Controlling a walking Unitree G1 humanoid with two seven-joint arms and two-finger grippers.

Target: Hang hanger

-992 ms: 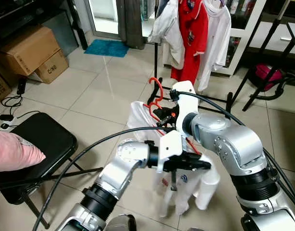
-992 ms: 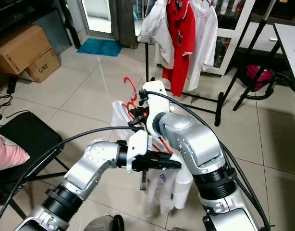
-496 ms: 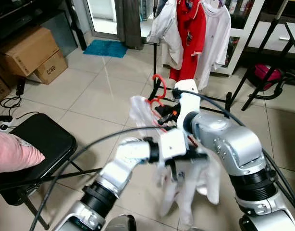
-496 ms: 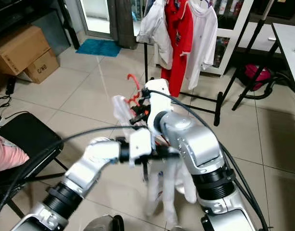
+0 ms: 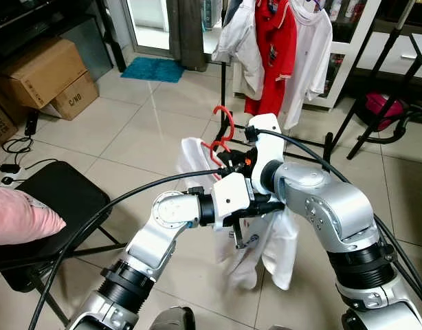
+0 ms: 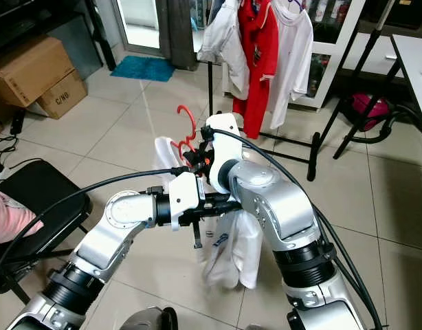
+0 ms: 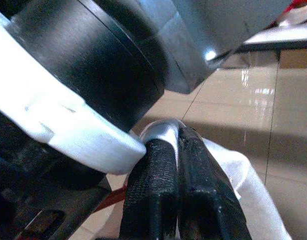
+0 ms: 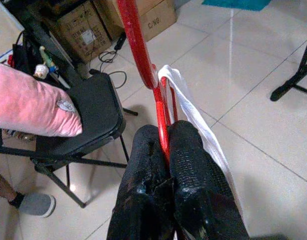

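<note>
**Hanger held high, rack ahead**

Right gripper [image 8: 161,145] clenches its jaws on the red hanger [image 8: 138,55] just below the hook, keeping the hook free for the clothes rack [image 5: 225,75] beyond. Left gripper [image 7: 176,165] pinches the white shirt [image 5: 276,240] draped on it, probably steadying the cloth.

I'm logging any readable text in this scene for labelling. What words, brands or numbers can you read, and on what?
"C/NO": printed on the side of the smaller cardboard box on the floor; the last letter is uncertain.
A white label on the larger cardboard box near the chair: too small to read.
A blue print on the white shirt hanging from the red hanger: too small to read.
A badge on the red shirt on the rack: too blurred to read.
</note>
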